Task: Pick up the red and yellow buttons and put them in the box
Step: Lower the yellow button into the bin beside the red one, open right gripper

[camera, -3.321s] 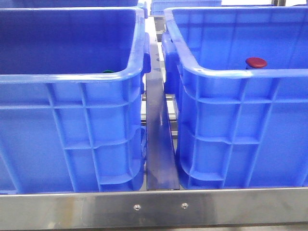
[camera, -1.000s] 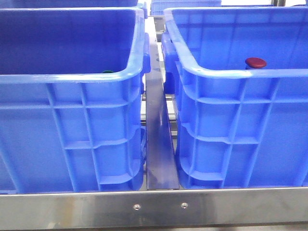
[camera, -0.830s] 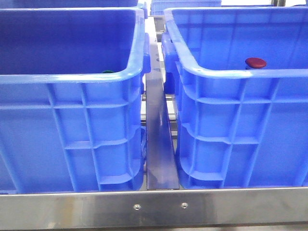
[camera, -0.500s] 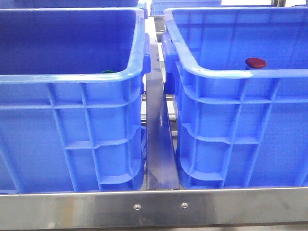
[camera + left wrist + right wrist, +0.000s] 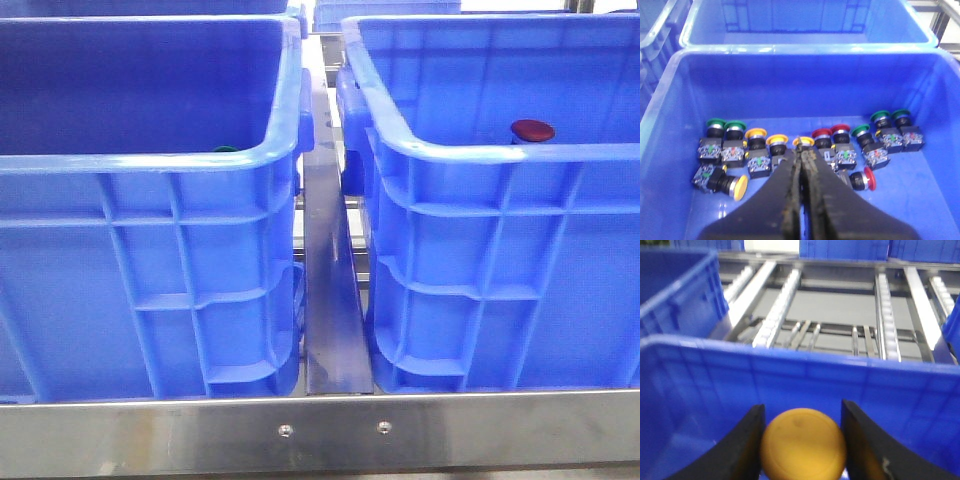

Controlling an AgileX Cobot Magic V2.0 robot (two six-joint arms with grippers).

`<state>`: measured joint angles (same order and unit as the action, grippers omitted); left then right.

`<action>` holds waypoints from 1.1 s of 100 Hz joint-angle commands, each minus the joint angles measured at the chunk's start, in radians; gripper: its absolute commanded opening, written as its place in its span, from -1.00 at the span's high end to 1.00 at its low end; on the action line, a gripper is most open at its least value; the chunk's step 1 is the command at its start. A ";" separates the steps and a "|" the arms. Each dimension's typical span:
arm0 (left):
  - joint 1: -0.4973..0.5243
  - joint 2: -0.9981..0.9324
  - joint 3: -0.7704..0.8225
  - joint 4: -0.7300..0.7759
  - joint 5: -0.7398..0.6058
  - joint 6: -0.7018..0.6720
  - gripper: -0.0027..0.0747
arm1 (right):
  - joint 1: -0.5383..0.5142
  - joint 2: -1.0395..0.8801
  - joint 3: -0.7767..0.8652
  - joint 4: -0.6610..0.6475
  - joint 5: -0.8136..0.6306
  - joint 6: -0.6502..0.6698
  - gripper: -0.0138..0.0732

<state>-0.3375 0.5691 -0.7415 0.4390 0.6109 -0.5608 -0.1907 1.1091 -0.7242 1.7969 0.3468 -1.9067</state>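
From the front, two blue crates sit side by side at the near edge of the tabletop point(image 5: 330, 432); a red button point(image 5: 532, 130) shows over the rim of the right-hand box point(image 5: 500, 152), likely already sorted there. In the left wrist view, the left end effector point(image 5: 801, 159) hangs with fingers pressed together, holding nothing, above the source crate point(image 5: 685, 125) where yellow buttons point(image 5: 756, 134) lie among red and green ones. In the right wrist view, the right end effector point(image 5: 802, 440) clamps a yellow cap point(image 5: 803, 444) over a blue crate, seemingly for release.

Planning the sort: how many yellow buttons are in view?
5 yellow buttons: three upright in the crate's row, one lying beside them, one in the right gripper. More may be hidden.
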 commanded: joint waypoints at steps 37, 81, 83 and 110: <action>0.003 0.001 -0.027 0.011 -0.059 -0.010 0.98 | -0.007 0.346 -0.181 0.139 0.034 -0.114 0.31; 0.003 0.001 -0.027 0.011 -0.059 -0.010 0.98 | -0.008 0.562 -0.334 0.139 0.030 -0.172 0.31; 0.003 0.001 -0.027 0.011 -0.059 -0.010 0.98 | -0.009 0.567 -0.337 0.139 0.030 -0.173 0.31; 0.003 0.001 -0.027 0.011 -0.059 -0.010 0.98 | -0.032 0.618 -0.352 0.138 0.046 -0.173 0.31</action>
<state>-0.3375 0.5691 -0.7415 0.4372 0.6166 -0.5608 -0.2137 1.7595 -1.0426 1.8022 0.3410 -2.0668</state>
